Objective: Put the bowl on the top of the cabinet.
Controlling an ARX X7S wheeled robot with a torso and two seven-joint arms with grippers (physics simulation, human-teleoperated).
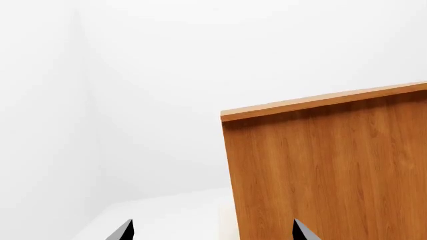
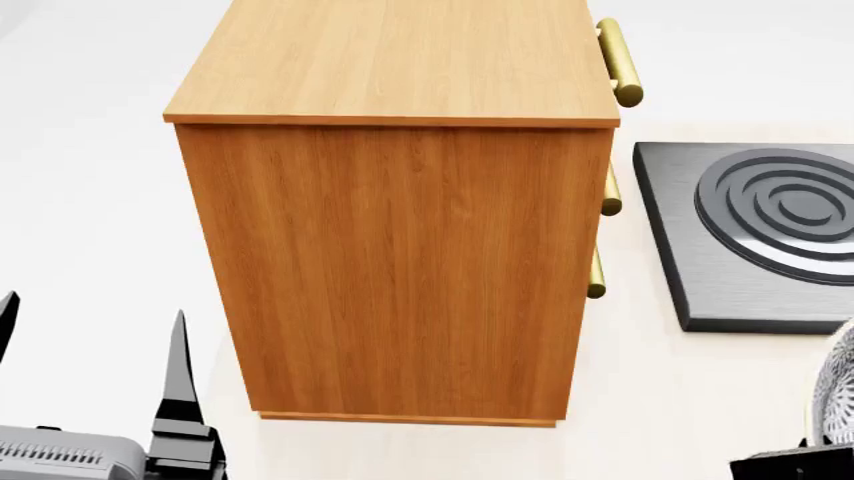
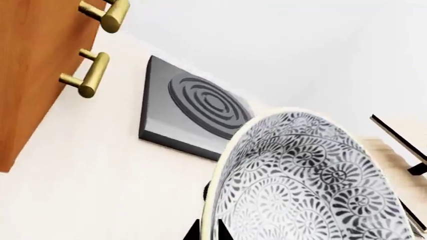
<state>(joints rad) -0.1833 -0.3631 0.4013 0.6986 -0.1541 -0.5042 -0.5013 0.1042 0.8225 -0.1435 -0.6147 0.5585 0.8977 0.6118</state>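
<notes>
The bowl [image 3: 307, 185], white with a dense grey leaf-like pattern, is tilted on edge and fills much of the right wrist view. My right gripper [image 3: 207, 231] is shut on its rim, one black fingertip on each side. Only a sliver of the bowl [image 2: 839, 400] shows at the right edge of the head view, above the right gripper's black body [image 2: 794, 463]. The cabinet [image 2: 400, 250] stands in front of me, tall and orange-brown, its flat top [image 2: 394, 60] bare. My left gripper [image 2: 91, 350] hangs open and holds nothing, left of the cabinet [image 1: 327, 170].
Brass bar handles [image 2: 618, 60] stick out of the cabinet's right side. A dark grey burner plate with raised rings [image 2: 767, 230] lies on the pale counter to the right of the cabinet. White walls close the scene behind and to the left.
</notes>
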